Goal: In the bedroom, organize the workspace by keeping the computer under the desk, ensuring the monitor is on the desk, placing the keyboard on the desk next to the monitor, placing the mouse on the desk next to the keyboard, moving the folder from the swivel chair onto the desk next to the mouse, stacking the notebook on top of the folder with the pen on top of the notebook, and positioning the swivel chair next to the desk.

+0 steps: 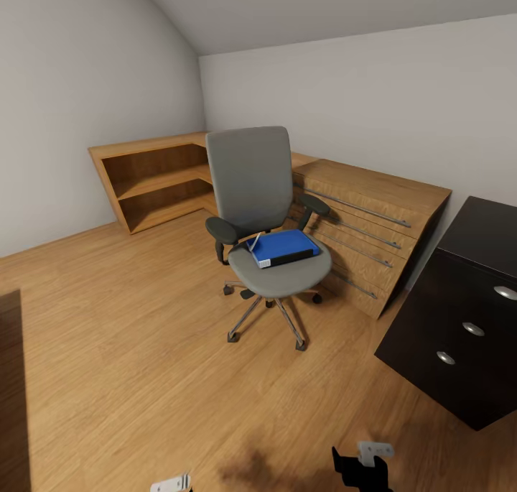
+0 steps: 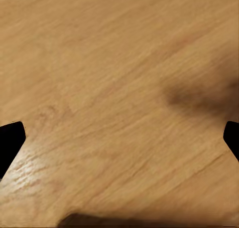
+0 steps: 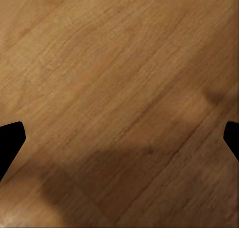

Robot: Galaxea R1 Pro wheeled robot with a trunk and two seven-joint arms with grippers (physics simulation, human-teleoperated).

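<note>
Light wooden low cabinets (image 1: 359,212) with open shelves (image 1: 154,183) line the walls on wooden floor (image 1: 143,348).

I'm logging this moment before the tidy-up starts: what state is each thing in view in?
swivel chair: upright on the wooden floor, away from the desk.
folder: closed, flat on the chair seat.
desk: three drawers shut.
wooden drawer cabinet: drawers shut.
open wooden shelf unit: open-fronted.
left gripper: open, holding nothing, over floor.
right gripper: open, holding nothing, over floor.
</note>
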